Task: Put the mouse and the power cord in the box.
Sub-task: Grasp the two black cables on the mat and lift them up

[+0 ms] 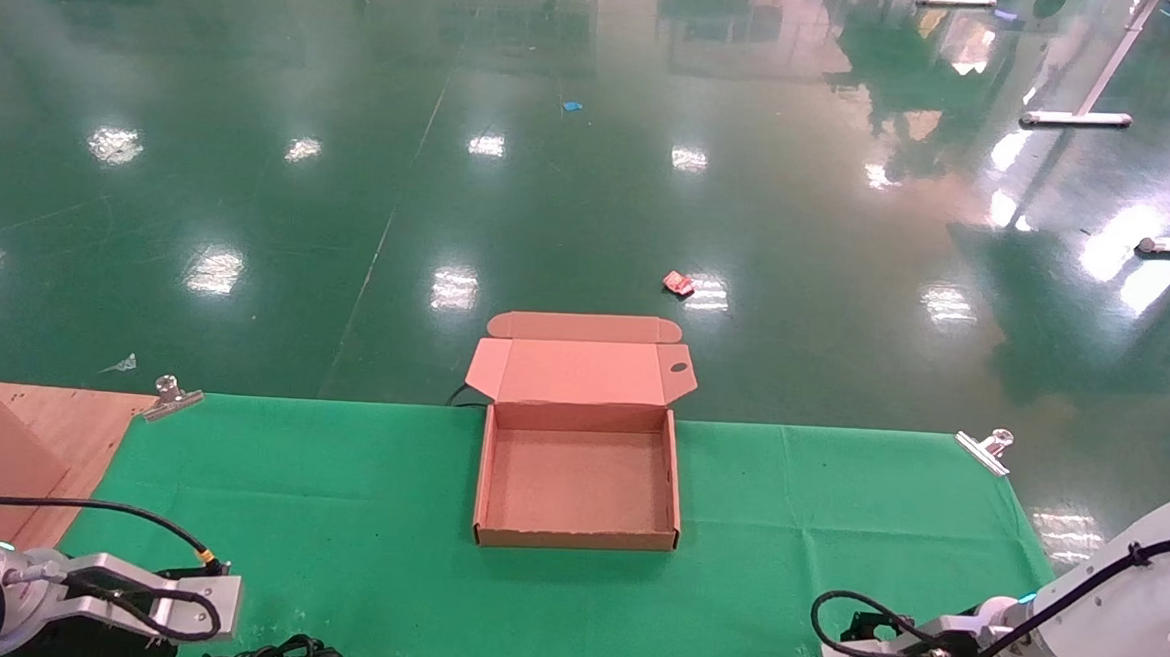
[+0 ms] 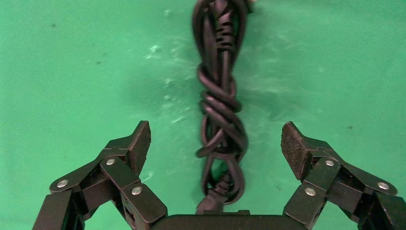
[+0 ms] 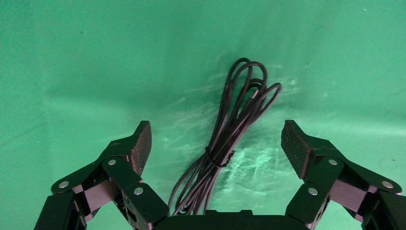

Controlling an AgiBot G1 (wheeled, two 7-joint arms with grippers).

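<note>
Brown cardboard mailer box, shallow and square, sits mid-table on the green cloth with its hinged lid folded back; the oval hole in the lid corner is visible. Interior is bare in the head view, so nothing is packed yet. Progress: zero of two items in.

Left gripper is low at the near left edge of the table, fingers spread wide, holding nothing. Directly under it, between the pads without touching them, lies the thick black power cord, twisted into a tight bundle on the cloth. In the head view only a bit of it shows at the bottom edge, well apart from the box.

Right gripper is low at the near right edge, also wide open and empty. Beneath it is a thin black cable gathered in long loops with a tie around the middle. My read is that it's the mouse's cable. The mouse body itself isn't visible in any view, so I can't tell exactly where it lies, presumably just under or behind the right wrist.

Both arms look staged for a pick, neither closed. Left to do: grasp the cord, carry it to the box, release; same for the mouse with its cable.
</note>
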